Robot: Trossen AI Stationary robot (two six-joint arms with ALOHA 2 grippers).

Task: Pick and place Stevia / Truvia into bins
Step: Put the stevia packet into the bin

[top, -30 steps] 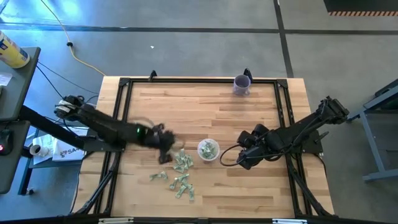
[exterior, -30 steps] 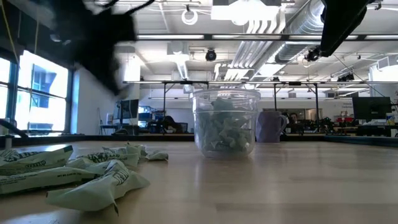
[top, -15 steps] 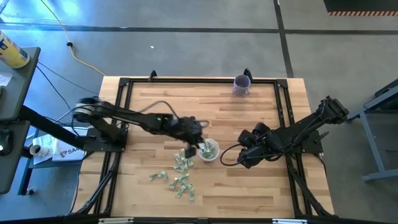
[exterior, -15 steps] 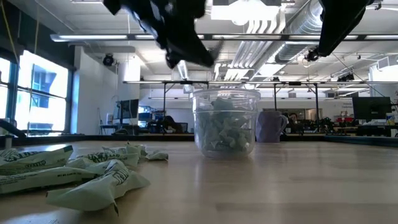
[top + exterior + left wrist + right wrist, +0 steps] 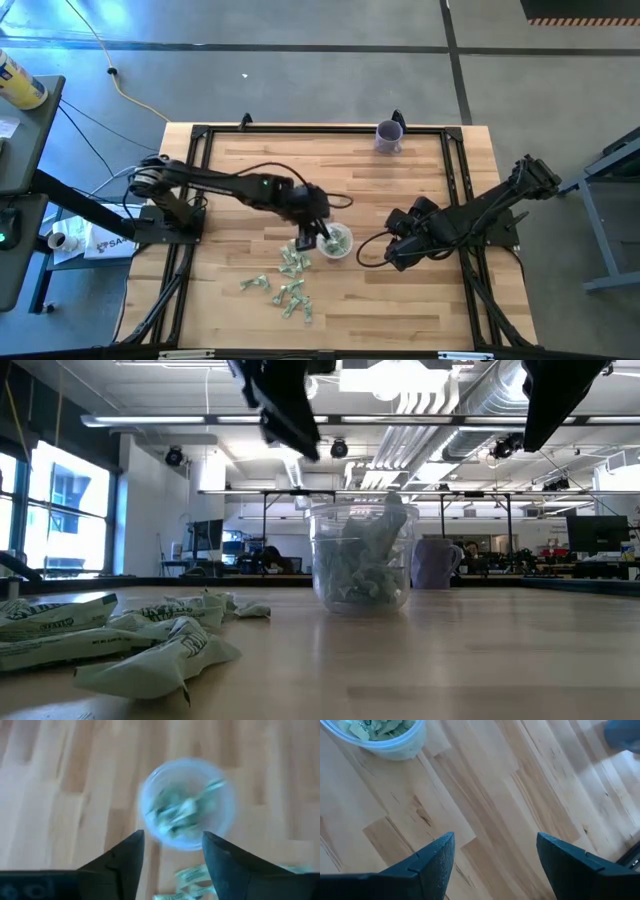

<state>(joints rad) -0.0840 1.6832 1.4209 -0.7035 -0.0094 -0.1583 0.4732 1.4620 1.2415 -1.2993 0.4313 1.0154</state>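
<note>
The left gripper (image 5: 318,238) hovered above the clear cup (image 5: 335,241) near the table's (image 5: 400,310) middle, its fingers (image 5: 125,865) spread apart with nothing between them. The cup held a heap of green-and-white sachets, one (image 5: 392,520) standing above the rim. Loose sachets (image 5: 285,285) lay scattered on the wood just beside the cup, toward the front edge. The right gripper (image 5: 392,255) waited on the cup's other side, clear of it, fingers (image 5: 432,862) spread and empty. A purple cup (image 5: 389,135) stood at the far edge.
</note>
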